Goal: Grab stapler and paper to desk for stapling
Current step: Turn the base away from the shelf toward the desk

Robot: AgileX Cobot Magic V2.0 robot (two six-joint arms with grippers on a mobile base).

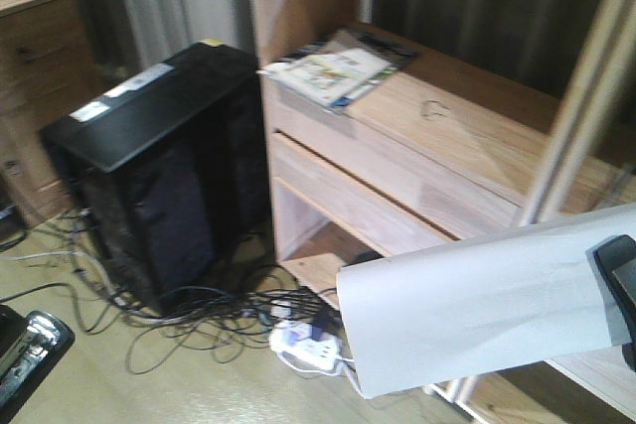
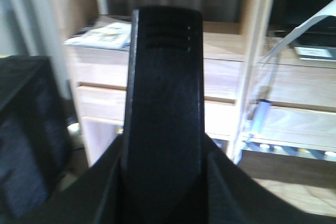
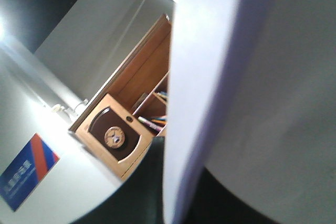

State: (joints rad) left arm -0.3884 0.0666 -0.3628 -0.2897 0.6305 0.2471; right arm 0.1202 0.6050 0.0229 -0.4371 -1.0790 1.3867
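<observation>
Front-facing view: both things are held aloft, and neither is laid on the desk yet; the desk itself cannot be made out with certainty. The paper point(image 1: 477, 305), a matte white sheet bowed into a soft half-roll, is pinched at its edge by the right claw point(image 1: 618, 285). The stapler point(image 1: 35, 345), glossy black with bright metal, seems to be gripped in the left claw point(image 2: 165, 182), low at the left. Carrying, placing and stapling are judged to remain.

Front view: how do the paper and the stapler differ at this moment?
The paper is white, large and curled; the stapler is small, black with silver metal. The paper fills the lower right, the stapler sits cut off at the lower left corner. Shared: neither lies on a surface; each appears carried.
</observation>
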